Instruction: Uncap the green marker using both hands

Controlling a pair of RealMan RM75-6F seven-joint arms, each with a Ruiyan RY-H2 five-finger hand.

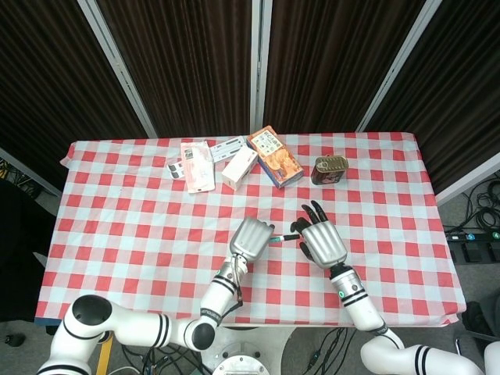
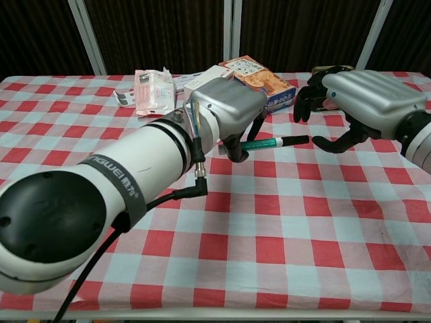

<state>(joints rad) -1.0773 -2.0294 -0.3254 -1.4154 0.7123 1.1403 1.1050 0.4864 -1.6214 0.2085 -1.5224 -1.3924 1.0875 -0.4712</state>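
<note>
My left hand [image 1: 251, 238] [image 2: 227, 109] grips the green marker [image 2: 273, 143] [image 1: 280, 237] by its barrel and holds it level above the table. The marker's black cap end [image 2: 298, 140] points to the right. My right hand [image 1: 323, 241] [image 2: 363, 97] hovers open just right of that cap end, fingers spread and curved around it. The chest view shows a small gap between the cap and the thumb [image 2: 330, 145].
Along the far side of the checked table [image 1: 141, 234] lie a pink packet [image 1: 196, 165], a white box [image 1: 239, 167], an orange box [image 1: 275, 156] and a brown tin [image 1: 330, 169]. My left forearm [image 2: 101, 195] fills the chest view's lower left.
</note>
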